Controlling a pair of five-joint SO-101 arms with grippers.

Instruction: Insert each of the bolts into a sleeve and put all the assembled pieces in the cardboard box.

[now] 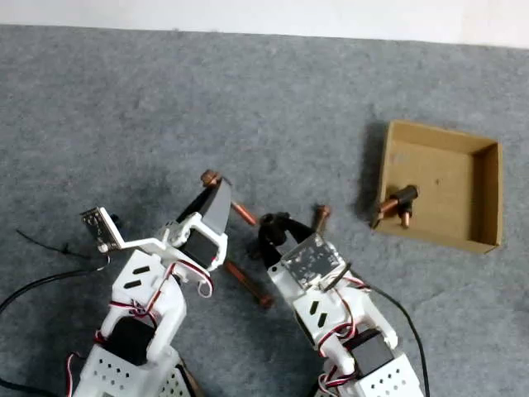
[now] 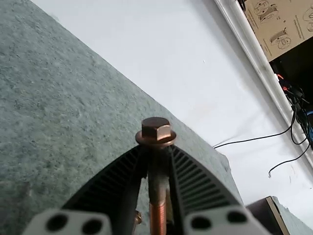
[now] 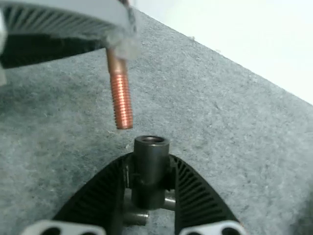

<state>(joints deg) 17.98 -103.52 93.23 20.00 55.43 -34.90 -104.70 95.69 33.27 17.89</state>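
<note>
Copper-coloured and threaded, a bolt [image 2: 155, 133] is pinched between the jaws of the left gripper [image 2: 155, 149], its flanged hex head standing clear past the fingertips. We see the right gripper [image 3: 150, 164] clamped on a black sleeve [image 3: 151, 147], whose open bore faces outward. The bolt's threaded tip hangs just short of that bore and a little off its line, not touching it. Seen from the high view, both grippers meet over the grey carpet [image 1: 248, 99], well apart from the shallow cardboard box [image 1: 488, 194] and off the wall that shows on its left. The sleeve-holding gripper is the nearer of the two to the box. A second bolt [image 1: 321, 217] lies on the carpet between the right gripper and the box, nearer the gripper. A third bolt [image 1: 248, 284] lies farther from the box, between the two arms. Inside the box, against that same left wall, rest assembled pieces [image 1: 397, 203] of black sleeve and copper bolt; we cannot tell how many.
</note>
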